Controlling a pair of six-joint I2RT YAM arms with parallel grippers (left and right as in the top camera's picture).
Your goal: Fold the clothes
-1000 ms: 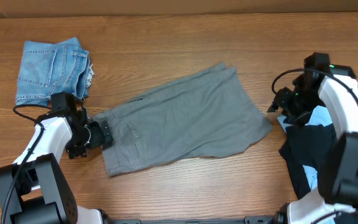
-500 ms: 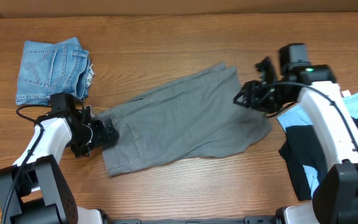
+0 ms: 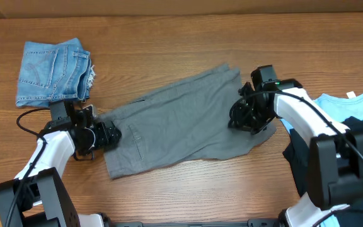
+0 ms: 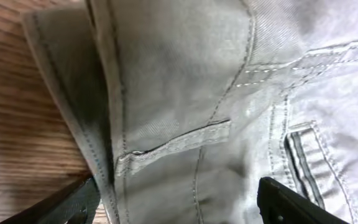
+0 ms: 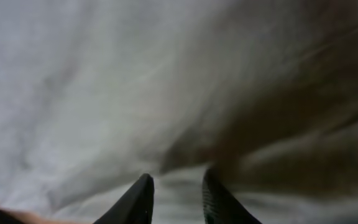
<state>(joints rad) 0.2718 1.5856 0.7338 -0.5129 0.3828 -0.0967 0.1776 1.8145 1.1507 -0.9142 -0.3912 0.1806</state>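
Observation:
The large grey shorts point(image 3: 181, 126) lie flat and slanted across the middle of the table. My left gripper point(image 3: 109, 134) is at their waistband end. In the left wrist view the gripper point(image 4: 179, 208) is open wide, with the seamed waistband cloth point(image 4: 185, 93) between its fingers point(image 4: 291, 205). My right gripper point(image 3: 241, 118) is low over the shorts' leg end. In the blurred right wrist view the gripper point(image 5: 179, 196) shows a narrow gap over grey cloth point(image 5: 135, 81). Folded faded-blue denim shorts point(image 3: 52, 69) lie at the far left.
A light-blue T-shirt point(image 3: 358, 104) and a black garment point(image 3: 300, 165) lie piled at the right edge, partly behind my right arm. A plain brown wall point(image 3: 181, 38) runs along the back.
My right arm has swung left from the pile at the right edge onto the leg end of the grey shorts. My left gripper has shifted slightly right onto the waistband.

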